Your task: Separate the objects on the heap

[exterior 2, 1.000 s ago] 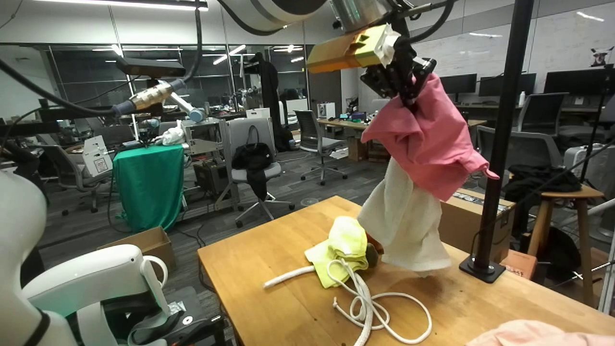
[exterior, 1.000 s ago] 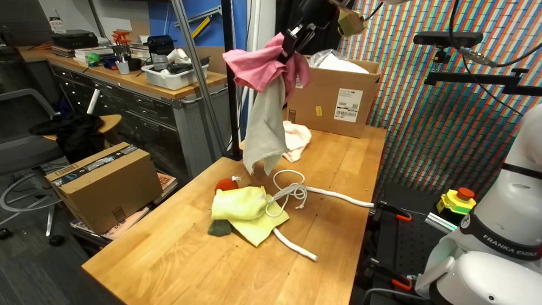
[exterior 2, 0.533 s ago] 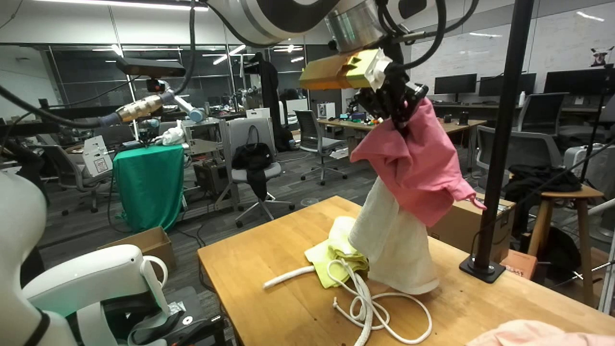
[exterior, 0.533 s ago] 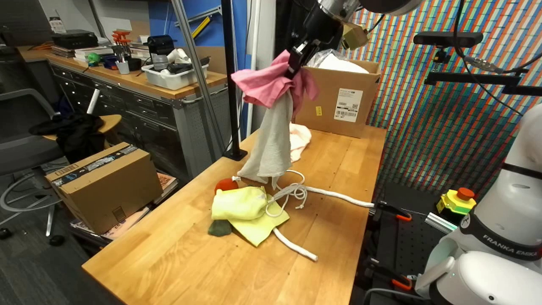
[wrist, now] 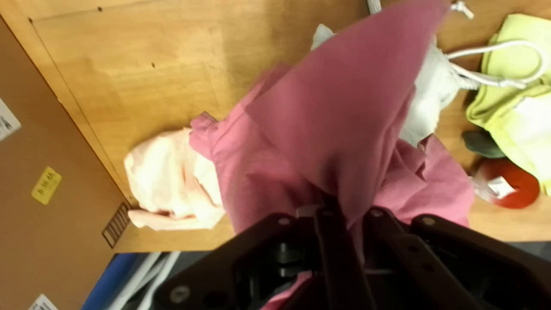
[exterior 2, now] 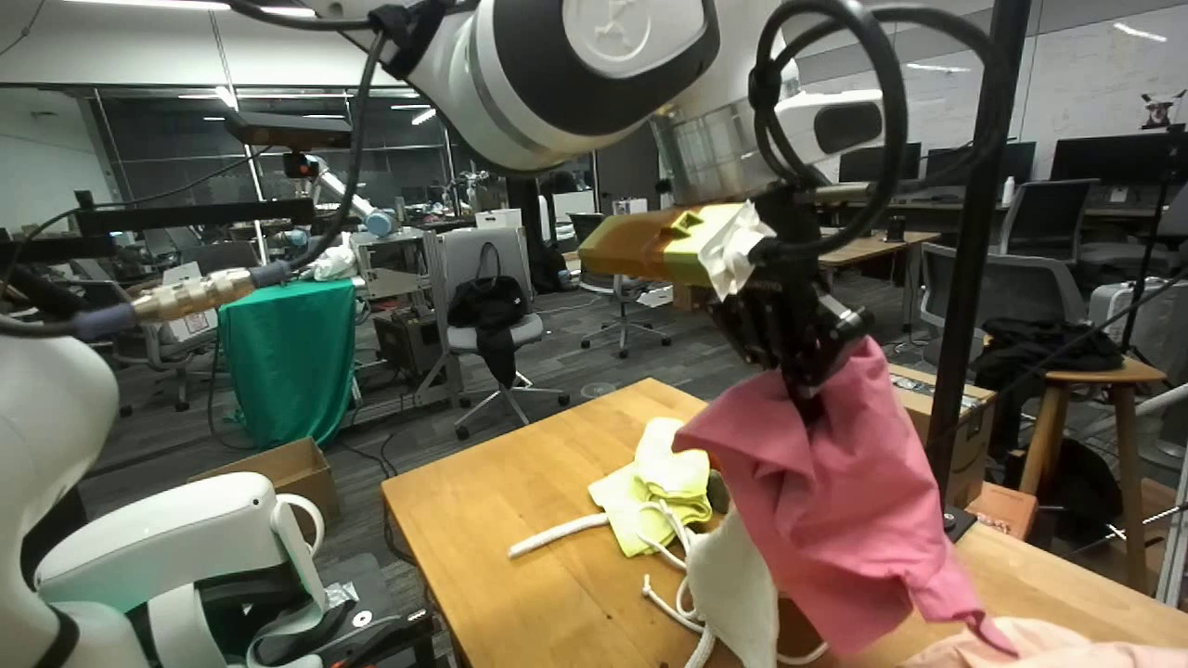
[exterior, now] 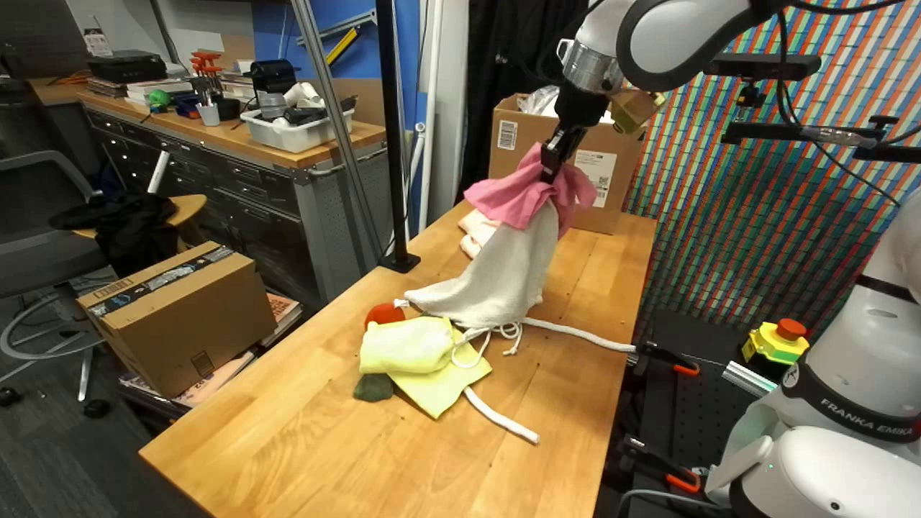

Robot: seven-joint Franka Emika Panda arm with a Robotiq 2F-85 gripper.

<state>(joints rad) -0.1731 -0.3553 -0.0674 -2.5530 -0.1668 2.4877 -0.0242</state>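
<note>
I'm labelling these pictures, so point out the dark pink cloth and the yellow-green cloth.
Dark pink cloth (exterior 2: 840, 515), in an exterior view: hanging folds.
Yellow-green cloth (exterior: 414, 351), in an exterior view: bunched part.

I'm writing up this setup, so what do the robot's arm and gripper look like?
The Franka Emika Panda arm is rounded and white, with black rings, a silver wrist collar and looping black cables. A black band on it reads FRANKA EMIKA. The Robotiq gripper is black with jointed jaws; a gold-and-yellow block with white wrapping sits at the wrist.
</note>
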